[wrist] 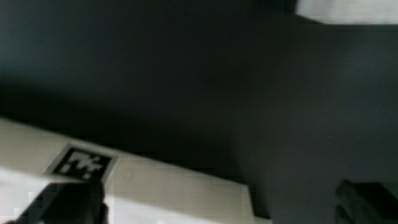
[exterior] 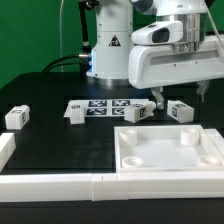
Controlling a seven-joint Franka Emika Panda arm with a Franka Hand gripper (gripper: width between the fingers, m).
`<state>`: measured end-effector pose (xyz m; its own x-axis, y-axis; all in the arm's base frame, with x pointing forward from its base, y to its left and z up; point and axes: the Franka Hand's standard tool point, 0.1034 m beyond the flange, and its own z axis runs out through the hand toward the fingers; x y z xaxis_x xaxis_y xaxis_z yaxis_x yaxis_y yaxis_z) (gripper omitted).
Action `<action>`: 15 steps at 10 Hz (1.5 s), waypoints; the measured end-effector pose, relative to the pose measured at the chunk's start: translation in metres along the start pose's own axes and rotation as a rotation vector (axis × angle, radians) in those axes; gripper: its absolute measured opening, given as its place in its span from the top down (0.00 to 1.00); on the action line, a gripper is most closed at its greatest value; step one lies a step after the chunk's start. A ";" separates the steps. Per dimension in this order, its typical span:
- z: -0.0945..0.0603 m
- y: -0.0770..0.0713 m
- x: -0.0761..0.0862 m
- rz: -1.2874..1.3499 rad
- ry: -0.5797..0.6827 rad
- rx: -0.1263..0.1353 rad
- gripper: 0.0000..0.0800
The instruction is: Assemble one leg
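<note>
Four small white legs with square tags lie on the black table: one at the exterior view's left (exterior: 17, 117), one by the marker board (exterior: 75, 110), and two more (exterior: 140, 112) (exterior: 180, 110) behind the large white panel (exterior: 168, 150). My gripper (exterior: 181, 97) hangs open just above the right pair, one dark finger on each side of the rightmost leg. In the wrist view a white tagged leg (wrist: 143, 175) lies close under the gripper (wrist: 214, 208), next to one finger (wrist: 63, 205); the other finger (wrist: 365, 200) stands apart from it.
The marker board (exterior: 105, 104) lies behind the legs. A white rail (exterior: 60, 185) runs along the front edge with a short end piece (exterior: 6, 148) at the left. The robot base (exterior: 108, 50) stands at the back. A white patch (wrist: 347, 8) shows in the wrist view.
</note>
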<state>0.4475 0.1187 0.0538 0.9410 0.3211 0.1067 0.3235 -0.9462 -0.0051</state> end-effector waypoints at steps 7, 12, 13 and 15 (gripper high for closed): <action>0.003 -0.013 -0.015 -0.031 -0.262 -0.006 0.19; 0.009 -0.029 -0.059 -0.066 -0.768 -0.026 0.19; 0.013 -0.031 -0.058 -0.066 -0.827 -0.029 0.19; 0.014 -0.035 -0.071 -0.072 -1.028 -0.039 0.19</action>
<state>0.3711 0.1294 0.0320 0.5557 0.2381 -0.7965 0.3961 -0.9182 0.0018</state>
